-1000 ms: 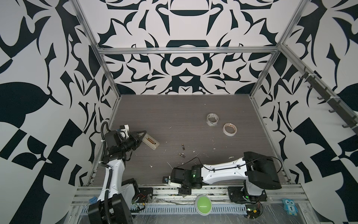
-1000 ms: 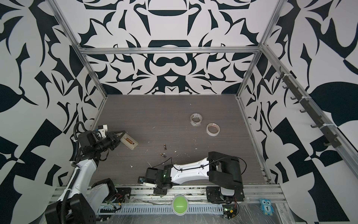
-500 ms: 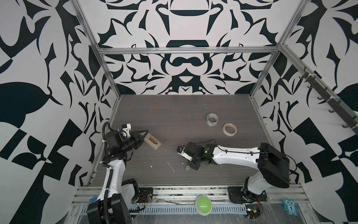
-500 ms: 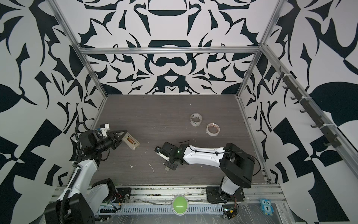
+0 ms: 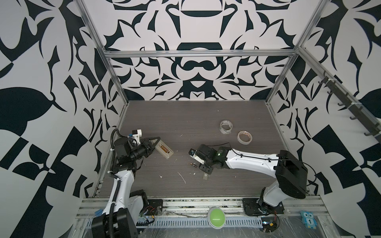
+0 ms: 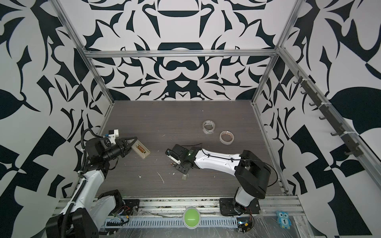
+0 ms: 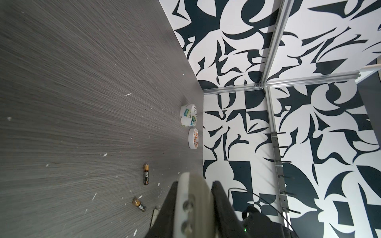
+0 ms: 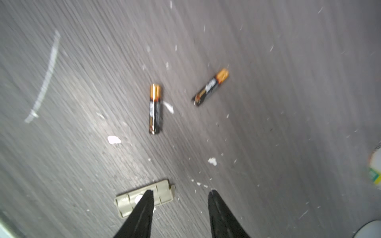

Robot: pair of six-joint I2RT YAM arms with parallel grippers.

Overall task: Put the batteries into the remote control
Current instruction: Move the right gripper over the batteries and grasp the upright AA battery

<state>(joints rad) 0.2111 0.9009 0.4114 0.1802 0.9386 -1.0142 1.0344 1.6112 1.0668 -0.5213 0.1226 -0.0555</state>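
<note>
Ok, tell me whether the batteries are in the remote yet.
Out. Both batteries lie loose on the table, away from the remote control in the left gripper.

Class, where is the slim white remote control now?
In both top views the remote control is at left, one end in the left gripper's jaws, left of the black gold-ended battery.

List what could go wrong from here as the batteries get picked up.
1. The batteries lie loose and round on the table; the open right tool may roll one away instead of gripping it.
2. The cover lies close under that tool and may get dragged.
3. The left tool holds the remote by one end only; pressing a battery in may tilt it or make it slip.
</note>
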